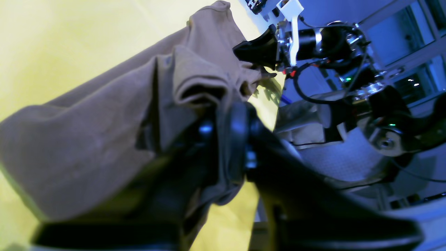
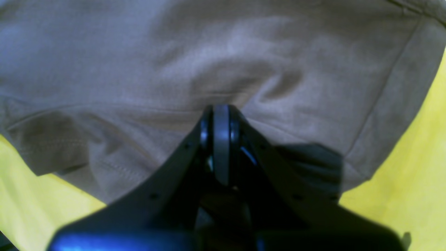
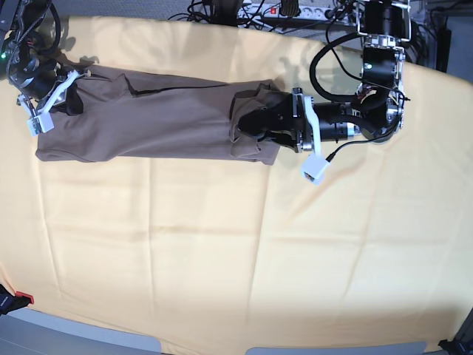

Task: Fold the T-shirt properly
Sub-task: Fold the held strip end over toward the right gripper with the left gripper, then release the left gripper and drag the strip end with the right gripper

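The taupe-brown T-shirt (image 3: 148,122) lies folded into a long band across the back of the pale yellow cloth (image 3: 222,244). My left gripper (image 3: 250,122) is starting to open at the bunched right end of the T-shirt; the left wrist view shows its fingers (image 1: 226,118) around a fold of the fabric (image 1: 87,132). My right gripper (image 3: 72,97) is shut on the T-shirt's left end; in the right wrist view its fingertips (image 2: 221,115) press together into the fabric (image 2: 244,52). My right gripper also shows in the left wrist view (image 1: 258,64), at the far end of the T-shirt.
The yellow cloth covers the whole table (image 2: 411,174). Cables and a power strip (image 3: 251,11) lie along the back edge. A white camera block (image 3: 312,168) hangs from my left wrist. A small red item (image 3: 21,299) sits at the front left corner.
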Robot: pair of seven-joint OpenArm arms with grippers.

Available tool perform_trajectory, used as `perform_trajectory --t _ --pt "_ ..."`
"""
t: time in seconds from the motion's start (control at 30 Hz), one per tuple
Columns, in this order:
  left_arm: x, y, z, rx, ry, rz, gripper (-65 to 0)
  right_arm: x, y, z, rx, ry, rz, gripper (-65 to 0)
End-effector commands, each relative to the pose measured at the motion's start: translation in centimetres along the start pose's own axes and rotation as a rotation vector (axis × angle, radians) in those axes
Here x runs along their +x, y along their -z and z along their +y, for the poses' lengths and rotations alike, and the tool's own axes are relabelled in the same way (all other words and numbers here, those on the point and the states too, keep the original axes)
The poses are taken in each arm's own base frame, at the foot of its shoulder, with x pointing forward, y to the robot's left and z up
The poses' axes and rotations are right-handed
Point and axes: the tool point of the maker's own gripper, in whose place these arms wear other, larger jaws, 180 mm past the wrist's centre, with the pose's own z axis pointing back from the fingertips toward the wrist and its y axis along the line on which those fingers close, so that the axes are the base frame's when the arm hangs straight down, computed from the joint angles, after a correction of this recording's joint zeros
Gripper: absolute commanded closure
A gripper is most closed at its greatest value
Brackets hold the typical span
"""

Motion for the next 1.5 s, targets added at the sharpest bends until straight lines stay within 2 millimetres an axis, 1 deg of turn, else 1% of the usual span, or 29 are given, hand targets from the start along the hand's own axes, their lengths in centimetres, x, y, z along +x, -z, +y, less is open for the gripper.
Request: perform_trajectory --t 0.0,0.03,0.07,0.1,0.17,0.23,0.33,0.4,0.43,0.47,0.5,0.53,0.57,0.6,0.7,0.8,0.83,0.87,0.93,0.97,1.0,1.1,1.2,1.37,1.43,1.47 --pt "2.0 -0.1 -0.7 -0.023 0.03 -0.071 -25.0 0.7 -0.4 -0.3 -0.006 -0.021 -0.015 0.0" --pt "2.4 0.0 -0.7 -0.023 0.029 -0.097 -32.9 0.6 -0.4 -0.3 -0.005 -0.02 -0.012 0.0" --pt "2.8 0.1 -0.8 -0.027 0.027 -0.121 -39.1 0.6 -0.4 -0.2 -0.002 -0.018 -0.012 0.0" --pt "3.1 0.2 -0.9 -0.032 0.013 -0.139 -42.2 0.7 -0.4 -0.2 0.001 -0.015 -0.016 0.0" --pt "3.5 0.5 -1.1 -0.05 -0.058 -0.164 -42.7 0.9 -0.4 0.1 0.015 -0.005 -0.027 0.0" --pt "3.5 0.6 -1.4 -0.064 -0.078 -0.16 -42.7 1.0 -0.4 0.1 0.016 -0.004 -0.03 0.0" --pt "3.7 0.3 -1.8 -0.082 -0.002 -0.174 -42.6 0.9 -0.5 0.0 0.015 -0.006 -0.028 0.0" --pt "4.2 -0.5 -1.5 -0.069 0.046 -0.2 -42.6 1.0 -0.5 0.0 0.016 -0.007 -0.03 0.0" --pt "4.6 -1.1 -1.3 -0.056 0.075 -0.219 -41.2 1.1 -0.5 0.1 0.02 -0.004 -0.035 0.0" --pt "5.0 -1.8 -1.0 -0.037 0.095 -0.239 -37.0 1.3 -0.5 0.2 0.026 0.001 -0.044 0.0" --pt "5.5 -2.7 -0.5 -0.011 0.098 -0.261 -28.6 1.6 -0.5 0.3 0.034 0.005 -0.056 0.0" --pt "5.9 -3.6 0.0 0.016 0.102 -0.285 -16.9 2.1 -0.5 0.3 0.041 0.008 -0.073 0.0" --pt "6.3 -4.5 0.4 0.045 0.105 -0.304 -3.6 2.6 -0.5 0.2 0.041 0.005 -0.085 0.0" --pt "6.5 -5.3 0.9 0.073 0.11 -0.318 0.0 3.2 -0.4 0.1 0.038 0.001 -0.098 0.0" --pt "6.8 -7.5 2.2 0.159 0.125 -0.326 0.0 5.3 -0.3 -0.3 0.03 -0.016 -0.146 0.0" --pt "6.6 -9.3 3.4 0.238 0.139 -0.3 0.0 7.1 -0.2 -0.6 0.022 -0.031 -0.187 0.0" --pt "6.4 -10.0 3.7 0.264 0.143 -0.289 0.0 7.6 -0.2 -0.7 0.02 -0.035 -0.199 -3.6" --pt "6.3 -10.5 4.0 0.284 0.146 -0.279 0.0 8.1 -0.2 -0.8 0.018 -0.038 -0.208 -11.9" --pt "6.2 -11.5 4.4 0.314 0.155 -0.256 0.0 9.0 -0.2 -1.3 -0.003 -0.027 -0.226 -31.4" --pt "6.1 -11.9 4.5 0.327 0.161 -0.241 0.0 9.5 -0.3 -1.7 -0.015 -0.016 -0.236 -38.8" --pt "6.1 -12.3 4.7 0.342 0.168 -0.226 0.0 10.0 -0.4 -2.0 -0.028 -0.005 -0.246 -42.9" --pt "6.0 -13.2 5.0 0.368 0.181 -0.195 0.0 10.4 -0.9 -3.4 -0.075 0.038 -0.244 -43.7" --pt "5.7 -14.0 5.1 0.388 0.186 -0.168 0.0 10.2 -2.1 -5.3 -0.139 0.095 -0.256 -43.7" --pt "5.7 -14.7 5.2 0.404 0.195 -0.147 0.0 8.9 -5.1 -9.1 -0.269 0.212 -0.272 -43.7" --pt "5.7 -14.6 5.2 0.403 0.193 -0.147 0.0 8.1 -5.9 -9.7 -0.285 0.247 -0.279 -43.7" --pt "5.6 -14.6 5.2 0.403 0.192 -0.146 0.0 7.8 -6.1 -9.6 -0.28 0.257 -0.279 -43.7"
